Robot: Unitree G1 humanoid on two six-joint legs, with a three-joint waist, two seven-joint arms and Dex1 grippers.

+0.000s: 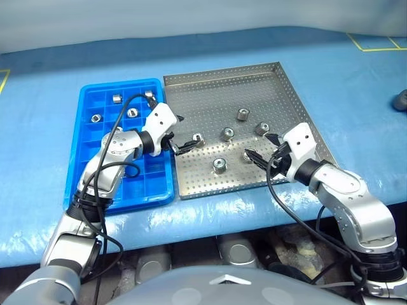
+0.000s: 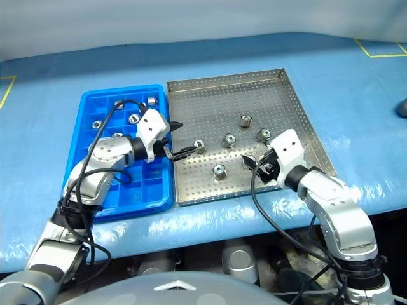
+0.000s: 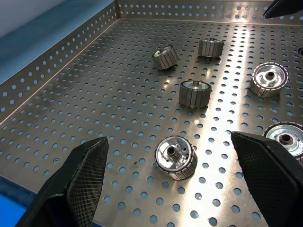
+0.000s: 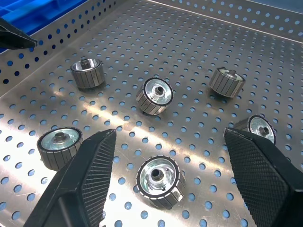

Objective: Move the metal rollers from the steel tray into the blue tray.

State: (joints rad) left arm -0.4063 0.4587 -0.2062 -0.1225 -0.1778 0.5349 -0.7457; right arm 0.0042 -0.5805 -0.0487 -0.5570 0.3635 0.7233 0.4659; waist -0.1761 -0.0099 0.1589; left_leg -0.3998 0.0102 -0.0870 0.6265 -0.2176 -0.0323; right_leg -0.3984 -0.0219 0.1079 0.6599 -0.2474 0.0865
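six ribbed, shiny metal rollers (image 1: 227,133) with dark centre holes lie on the perforated floor of the steel tray (image 1: 210,89), a shallow rectangular pan with a low drilled rim. four more sit in square cells at the far end of the blue tray (image 1: 86,190), a moulded plastic grid touching the steel tray's left edge. left gripper (image 1: 180,133), jaws spread wide and holding nothing, straddles one roller (image 3: 175,158) by that edge. right gripper (image 1: 264,147), textured black fingers (image 4: 87,179) apart and unladen, frames another roller (image 4: 158,182) near the front rim.
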